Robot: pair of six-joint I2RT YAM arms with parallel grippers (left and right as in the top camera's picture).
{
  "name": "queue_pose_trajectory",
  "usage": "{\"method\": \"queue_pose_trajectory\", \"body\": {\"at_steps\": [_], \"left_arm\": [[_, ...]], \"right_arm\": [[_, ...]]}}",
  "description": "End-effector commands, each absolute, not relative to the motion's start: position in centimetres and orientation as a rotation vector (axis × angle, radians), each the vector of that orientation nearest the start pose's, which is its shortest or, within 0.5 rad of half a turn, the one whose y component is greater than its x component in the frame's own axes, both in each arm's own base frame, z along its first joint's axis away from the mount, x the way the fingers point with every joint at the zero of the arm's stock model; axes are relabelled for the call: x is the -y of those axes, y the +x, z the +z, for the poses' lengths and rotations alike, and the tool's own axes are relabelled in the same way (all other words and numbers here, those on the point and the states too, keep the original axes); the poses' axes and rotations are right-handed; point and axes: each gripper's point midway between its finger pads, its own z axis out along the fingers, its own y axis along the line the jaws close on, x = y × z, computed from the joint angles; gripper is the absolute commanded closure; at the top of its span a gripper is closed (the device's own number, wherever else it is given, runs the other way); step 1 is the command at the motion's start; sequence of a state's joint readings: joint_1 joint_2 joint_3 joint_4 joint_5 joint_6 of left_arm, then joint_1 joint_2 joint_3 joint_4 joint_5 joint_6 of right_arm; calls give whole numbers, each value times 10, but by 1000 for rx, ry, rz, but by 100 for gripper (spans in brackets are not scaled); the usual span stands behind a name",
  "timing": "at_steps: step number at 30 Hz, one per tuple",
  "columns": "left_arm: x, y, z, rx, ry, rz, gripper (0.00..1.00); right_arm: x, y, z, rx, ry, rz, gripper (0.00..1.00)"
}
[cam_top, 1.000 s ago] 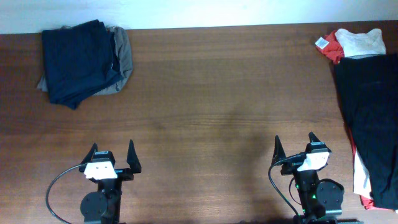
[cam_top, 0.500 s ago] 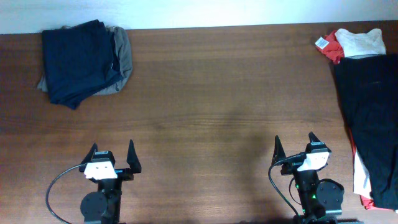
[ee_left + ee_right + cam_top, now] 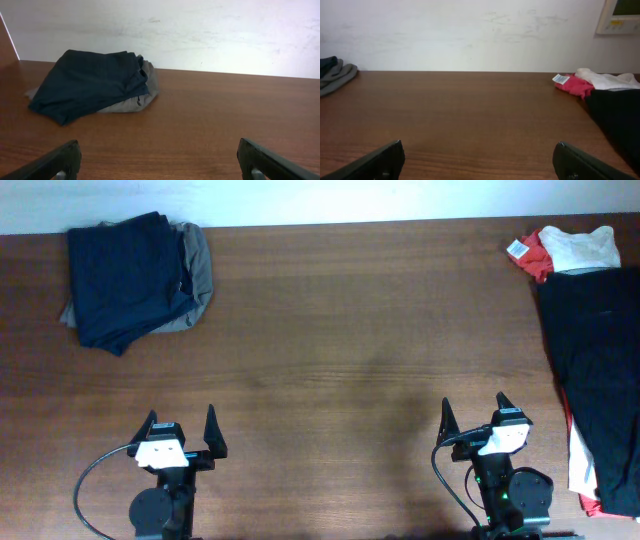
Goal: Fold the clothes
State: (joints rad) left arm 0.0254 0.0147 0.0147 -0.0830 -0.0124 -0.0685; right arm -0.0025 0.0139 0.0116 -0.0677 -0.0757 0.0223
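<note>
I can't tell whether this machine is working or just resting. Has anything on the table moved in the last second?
Nothing visibly changed. The left tool and right tool sit open and empty where they were. The folded dark pile and the unfolded heap lie just as before.

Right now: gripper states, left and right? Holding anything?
Left gripper: open, holding nothing.
Right gripper: open, holding nothing.
</note>
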Motion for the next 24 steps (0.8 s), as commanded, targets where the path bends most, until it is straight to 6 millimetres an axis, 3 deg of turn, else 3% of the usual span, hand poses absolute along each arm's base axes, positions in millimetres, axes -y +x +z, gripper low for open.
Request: {"method": "queue_pose_trajectory", "body": {"at_steps": [1, 2, 6, 8, 10, 13, 15, 16, 18, 21, 24], "left_arm": [[-9, 246, 156, -1649, -76, -7, 1], [-9, 246, 156, -1649, -76, -7, 1], [-9, 246, 156, -1649, -76, -7, 1], [-9, 246, 156, -1649, -76, -7, 1], [-9, 246, 156, -1650, -76, -7, 1], [-9, 246, 156, -1650, -76, -7, 1], [-9, 246, 156, -1649, -76, -7, 1], [-9, 246, 156, -1650, -76, -7, 1], [-9, 246, 156, -1649, -76, -7, 1], [-9, 246, 156, -1649, -76, -7, 1], [-9, 246, 156, -1650, -76, -7, 1]], "right_arm": [[-9, 246, 158, -1641, -21, 67, 2], [-19, 245, 166, -1607, -29, 151, 2], [-81, 226, 164, -1654, -80, 688, 1], [-101, 213, 165, -1671, -143, 844, 2], [-109, 207, 166, -1671, -187, 894, 2], [-109, 207, 196, -1563, -147, 953, 2], [-105, 202, 236, -1386, -192, 912, 2], [-92, 199, 271, -1254, -146, 860, 2], [-72, 200, 304, -1174, -57, 773, 2], [-61, 205, 346, -1163, -86, 588, 2], [-49, 233, 373, -1253, -82, 420, 2]]}}
